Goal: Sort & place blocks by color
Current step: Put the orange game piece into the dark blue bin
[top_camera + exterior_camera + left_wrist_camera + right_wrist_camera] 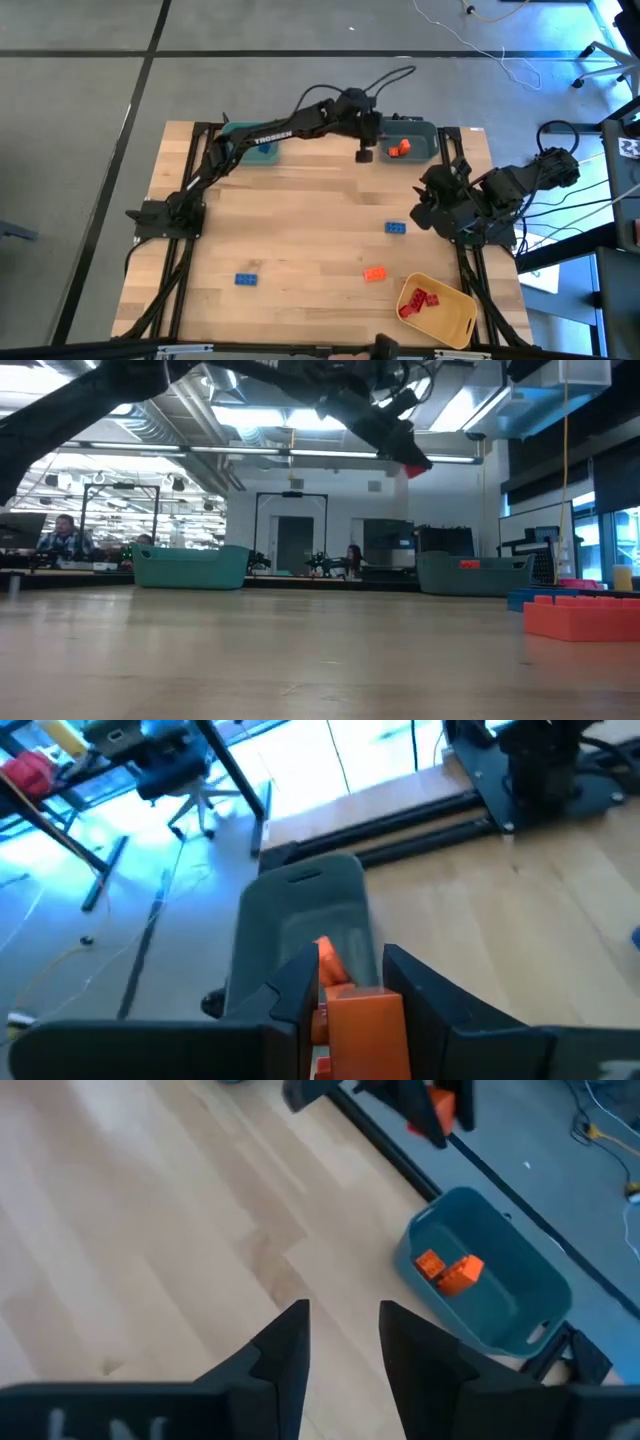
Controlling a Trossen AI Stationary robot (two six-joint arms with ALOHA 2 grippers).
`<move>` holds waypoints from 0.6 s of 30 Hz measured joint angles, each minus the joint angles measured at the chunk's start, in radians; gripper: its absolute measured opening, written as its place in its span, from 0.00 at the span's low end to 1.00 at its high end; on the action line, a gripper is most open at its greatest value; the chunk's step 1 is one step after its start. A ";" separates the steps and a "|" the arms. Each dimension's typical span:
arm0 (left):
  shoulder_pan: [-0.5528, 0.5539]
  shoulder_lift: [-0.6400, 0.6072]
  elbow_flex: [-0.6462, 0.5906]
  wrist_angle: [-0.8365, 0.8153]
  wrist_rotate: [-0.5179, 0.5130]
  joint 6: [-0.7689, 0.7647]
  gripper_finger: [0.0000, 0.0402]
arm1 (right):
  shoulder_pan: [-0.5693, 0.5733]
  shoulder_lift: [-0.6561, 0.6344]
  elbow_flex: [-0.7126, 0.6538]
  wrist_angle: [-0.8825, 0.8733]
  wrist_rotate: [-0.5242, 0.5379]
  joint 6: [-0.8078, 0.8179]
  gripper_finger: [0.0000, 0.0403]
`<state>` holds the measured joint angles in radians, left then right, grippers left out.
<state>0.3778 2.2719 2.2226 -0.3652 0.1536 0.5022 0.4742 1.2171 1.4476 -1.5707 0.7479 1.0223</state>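
Observation:
My left gripper (364, 152) is shut on an orange block (365, 1020), high above the table just short of the grey-blue bin (408, 140). That bin holds two more orange blocks (450, 1270). A blue block lies in the teal bin (255, 146), and red blocks (418, 301) lie in the yellow bin (450, 322). Loose on the table are two blue blocks (395, 227) (247, 279) and an orange block (374, 273). My right gripper (343, 1340) hovers open at the table's right side with nothing between its fingers. My left gripper pinches the orange block by two opposite sides (335, 1010) between its two fingers (420, 990). In the low view the block (414, 468) shows at the fingers' free ends. The fingers slant down toward the grey-blue bin. The block is lifted clear of the table.
The teal bin (190, 567) and the grey-blue bin (475, 573) stand along the far edge, and the yellow bin sits at the near right corner. The right arm (470, 200) stands over the right edge. Bare wood lies across the table's middle and left.

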 joint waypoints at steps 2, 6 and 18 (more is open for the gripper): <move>0.008 0.021 0.002 0.069 0.020 -0.002 0.21 | -0.021 0.000 0.000 0.000 0.003 0.015 0.31; 0.027 0.048 0.002 0.152 0.088 -0.041 0.21 | -0.058 0.000 -0.004 0.000 0.038 0.014 0.31; 0.065 0.207 0.001 0.331 0.168 -0.325 0.21 | -0.124 0.000 -0.102 0.008 0.051 0.037 0.31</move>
<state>0.4432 2.4789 2.2238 -0.0343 0.3214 0.1771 0.3501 1.2167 1.3454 -1.5627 0.7985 1.0594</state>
